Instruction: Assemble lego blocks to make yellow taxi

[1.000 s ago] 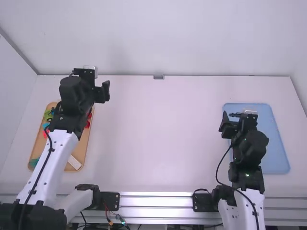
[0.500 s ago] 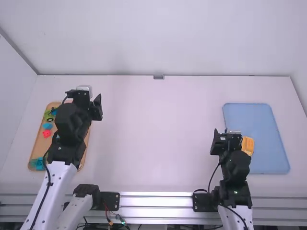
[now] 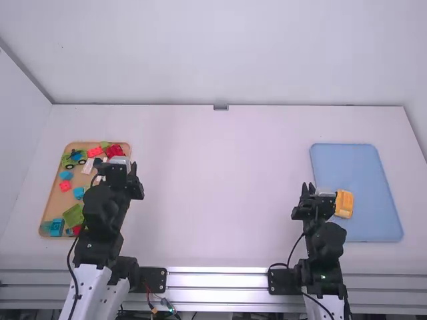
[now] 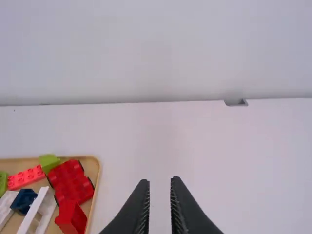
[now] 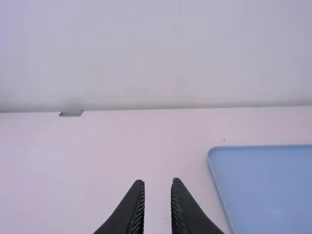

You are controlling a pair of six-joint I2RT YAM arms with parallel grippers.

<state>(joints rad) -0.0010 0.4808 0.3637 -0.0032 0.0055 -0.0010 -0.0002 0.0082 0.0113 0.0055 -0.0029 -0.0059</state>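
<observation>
The yellow-orange block piece [image 3: 343,204] lies near the left edge of the blue tray [image 3: 367,230]. Just left of it, above the table, is my right gripper [image 3: 307,189]; in the right wrist view this gripper [image 5: 158,181] is nearly closed, nothing between its fingers. Over the wooden tray's right side is my left gripper [image 3: 127,170]. Seen from its own wrist, the left gripper [image 4: 160,181] is nearly closed and holds nothing. Red blocks [image 4: 69,181] lie in the wooden tray [image 4: 99,168] there. My left arm hides part of that tray in the high view.
Loose pieces fill the wooden tray [image 3: 50,200]: a green wheeled piece [image 3: 72,159], a red piece [image 3: 65,186], a blue piece [image 3: 58,227] and several others. A small grey bracket [image 3: 221,107] sits at the table's far edge. Metal rails [image 3: 217,280] run along the near edge.
Both arms have drawn back toward their bases, the left uncovering more of the wooden tray. The right gripper has left the blue tray, and the yellow-orange piece there has come into view.
</observation>
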